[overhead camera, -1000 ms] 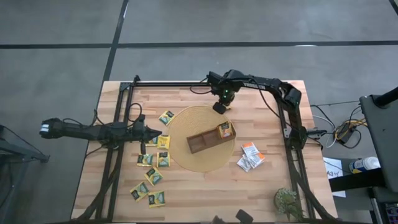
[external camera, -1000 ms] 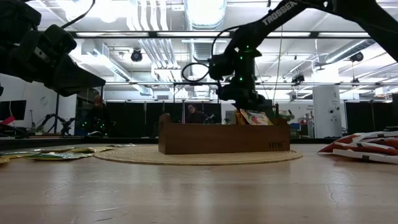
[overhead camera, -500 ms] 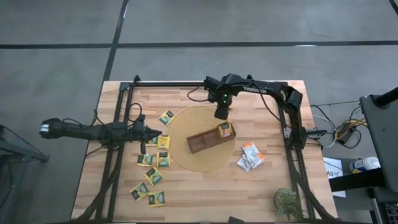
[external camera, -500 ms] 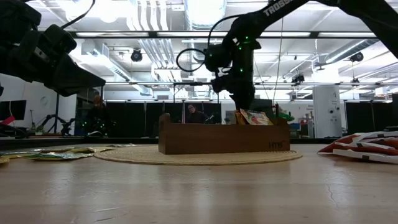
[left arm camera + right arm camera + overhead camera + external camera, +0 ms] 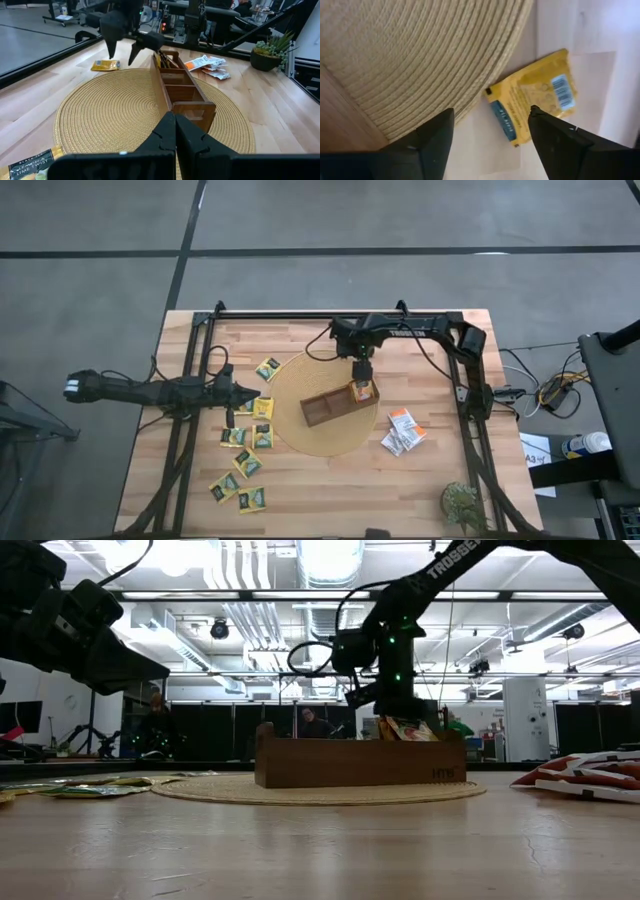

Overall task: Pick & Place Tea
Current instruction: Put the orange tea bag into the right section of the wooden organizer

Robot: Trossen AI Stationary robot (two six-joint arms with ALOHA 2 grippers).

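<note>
We see right gripper [image 5: 362, 376] above yellow packet near wooden tray [image 5: 338, 404], fingers spread, empty, tea packets [image 5: 362, 390] inside tray end slot. Left gripper [image 5: 175, 131] waits near yellow-green packets [image 5: 246, 437] on table [image 5: 330, 490], fingers pressed together.

Tray [image 5: 338, 405] on round mat [image 5: 300, 435], table centre; tea packets [image 5: 245, 463] left, more packets [image 5: 404, 429] right

right end effector [image 5: 362, 376] | moved over yellow packet | fingers now spread

Yellow packet [image 5: 535, 97] beside the round mat [image 5: 420, 55]; print unreadable.
</note>
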